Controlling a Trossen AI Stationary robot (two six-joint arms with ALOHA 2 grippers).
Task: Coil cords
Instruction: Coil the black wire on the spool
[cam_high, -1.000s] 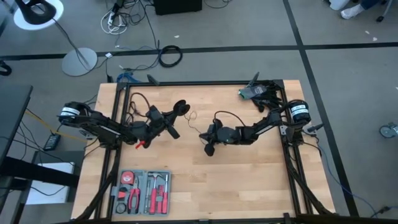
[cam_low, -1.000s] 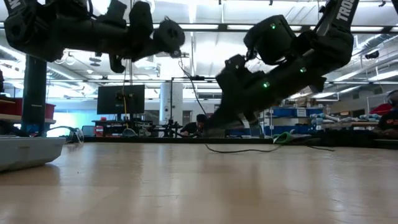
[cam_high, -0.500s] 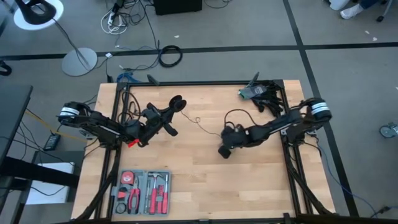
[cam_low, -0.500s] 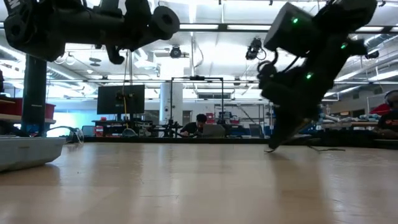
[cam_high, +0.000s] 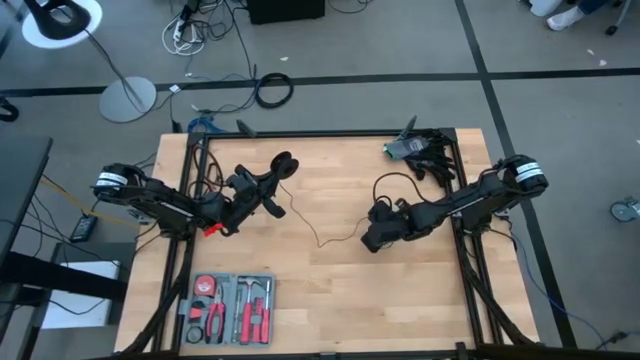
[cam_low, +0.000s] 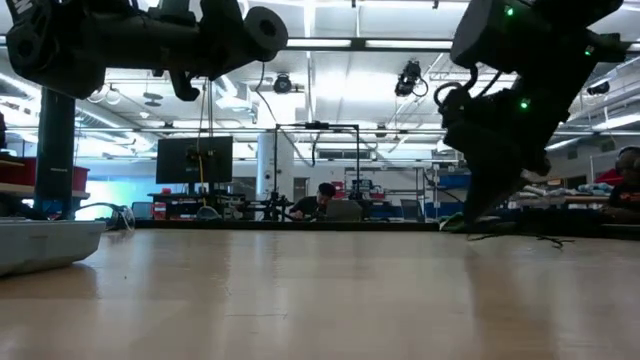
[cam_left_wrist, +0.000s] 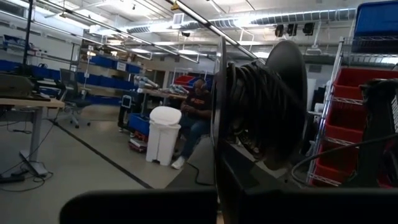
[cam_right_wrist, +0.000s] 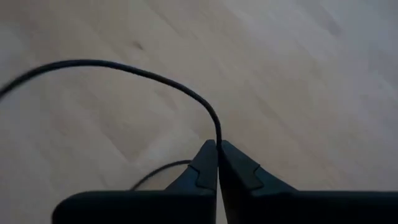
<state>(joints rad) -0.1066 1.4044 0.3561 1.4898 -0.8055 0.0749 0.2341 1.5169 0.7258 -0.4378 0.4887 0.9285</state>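
The cord is one thin black wire (cam_high: 318, 243); part of it is wound on a round black puck (cam_left_wrist: 258, 106). My left gripper (cam_high: 270, 178) is shut on the puck (cam_high: 283, 162) and holds it up over the table's left half. From there the wire drops and trails across the wood to my right gripper (cam_high: 370, 238), which is right of the centre, tipped downward and shut on the wire (cam_right_wrist: 155, 78). In the low view the puck (cam_low: 265, 30) shows high at the left and my right gripper (cam_low: 480, 215) low at the right. My left gripper holds the puck by its lower side (cam_left_wrist: 239, 155); the gripper's own body hides the exact place of contact. The fingers reach it from the table's left, slanting a little upward. The puck stands on edge, lifted clear of the table. My right gripper pinches the thin wire (cam_right_wrist: 217, 134) between its two fingertips (cam_right_wrist: 205, 163). The fingers come from above, slanting down. From the pinch the wire arcs away slack over the wood, and another stretch (cam_right_wrist: 158, 172) runs beside the fingers.
A tray of hand tools (cam_high: 228, 308) lies at the near left; its edge (cam_low: 40, 245) shows in the low view. A dark bundle of gear (cam_high: 415, 150) sits at the far right corner. Cables (cam_high: 205, 170) hang by the left frame. People sit in the room behind.
My right gripper has gone toward the table's right edge, keeping about the same height and tipping further down, still shut on the wire. The wire has been drawn out into a long slack line on the wood. My left gripper has tipped the puck up slightly.
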